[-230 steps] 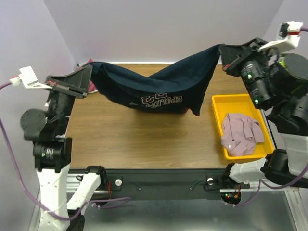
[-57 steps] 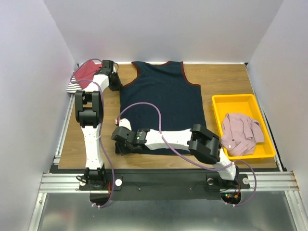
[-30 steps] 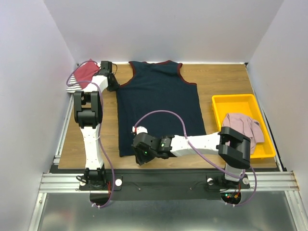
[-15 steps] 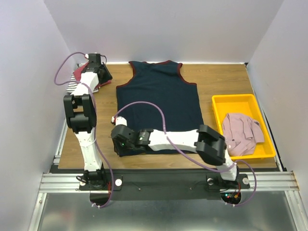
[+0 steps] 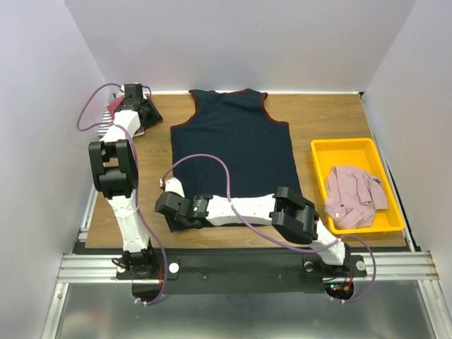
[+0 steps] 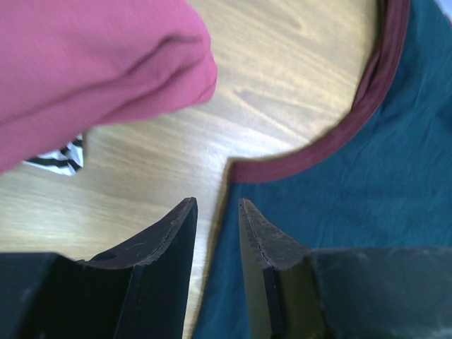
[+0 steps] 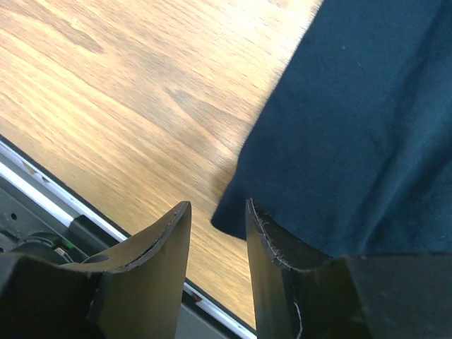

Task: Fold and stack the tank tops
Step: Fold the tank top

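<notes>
The navy tank top [image 5: 233, 152] with maroon trim [image 6: 367, 106] lies flat and spread in the middle of the table. My right gripper [image 5: 168, 210] is low at its front left corner [image 7: 236, 208]; the jaws are open and hold nothing [image 7: 217, 208]. At the back left, my left gripper [image 5: 147, 111] is open and empty [image 6: 215, 212], hovering over the navy top's left side edge below the armhole. A red tank top [image 6: 92, 70] lies bunched over a black-white striped one [image 6: 60, 155] just left of it. A pale pink one [image 5: 354, 194] lies crumpled in the tray.
The yellow tray [image 5: 321, 152] stands at the right side of the table. The right arm stretches along the front edge, its purple cable [image 5: 212, 164] looping over the navy top. Walls close in on the left, back and right. The metal front rail [image 7: 42, 198] is just below the right gripper.
The right gripper slid left along the front hem to the navy top's front left corner. The left arm drew back left from the armhole toward the red top.
</notes>
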